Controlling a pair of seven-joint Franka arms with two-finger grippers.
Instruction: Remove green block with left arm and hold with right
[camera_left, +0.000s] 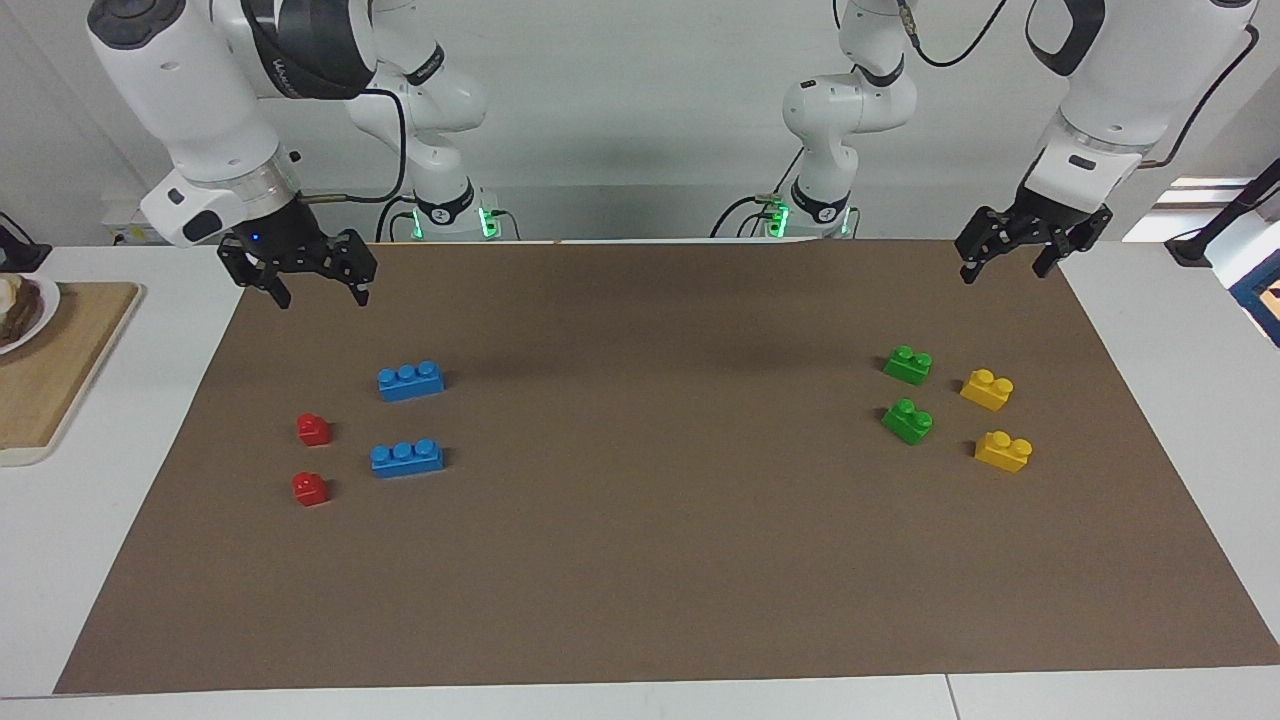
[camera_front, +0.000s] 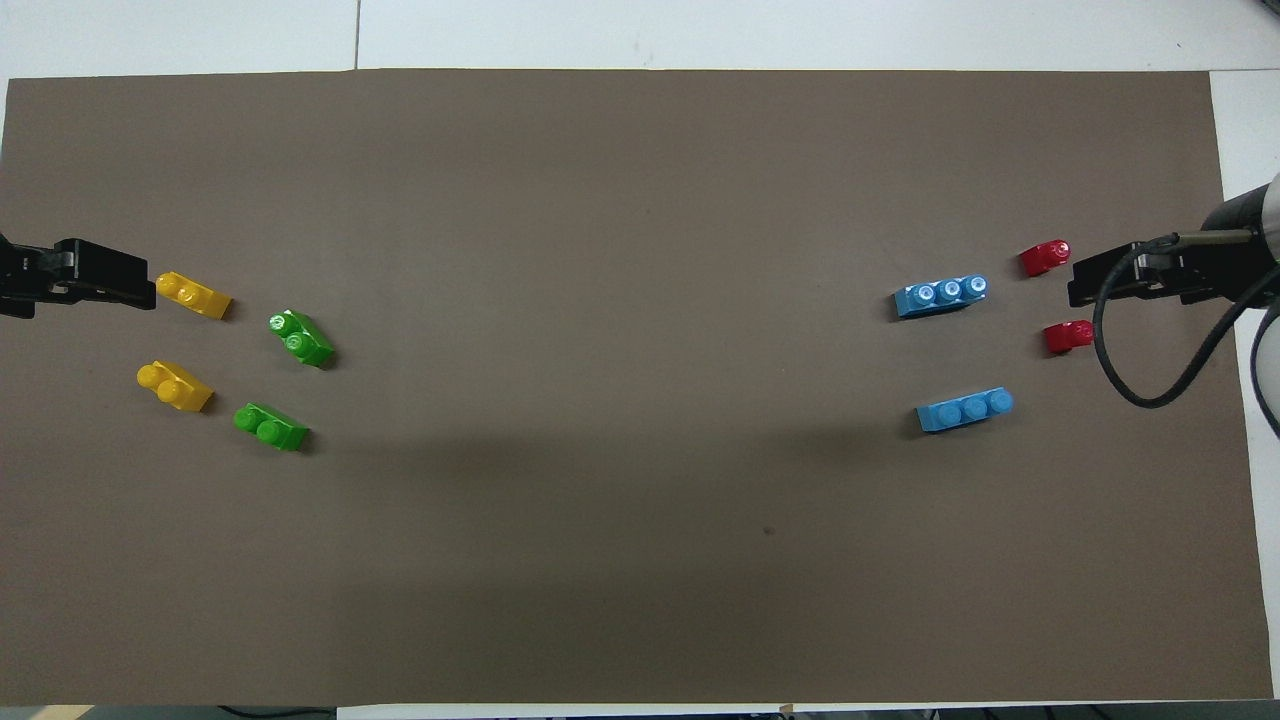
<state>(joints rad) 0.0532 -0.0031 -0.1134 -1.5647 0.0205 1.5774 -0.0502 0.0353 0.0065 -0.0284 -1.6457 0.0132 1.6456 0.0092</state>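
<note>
Hovering open above 2 untouched green blocks (camera_left: 907, 365), the left hand (camera_left: 1030, 246) hasn't grasped; the right hand (camera_left: 308, 272) waits open.

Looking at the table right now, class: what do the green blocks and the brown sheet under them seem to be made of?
The two green blocks look like moulded plastic: bright even colour, rounded studs, a slight sheen. The brown sheet looks like matte paper or thin card: flat, no glare, straight cut edges, though felt cannot be ruled out.
</note>
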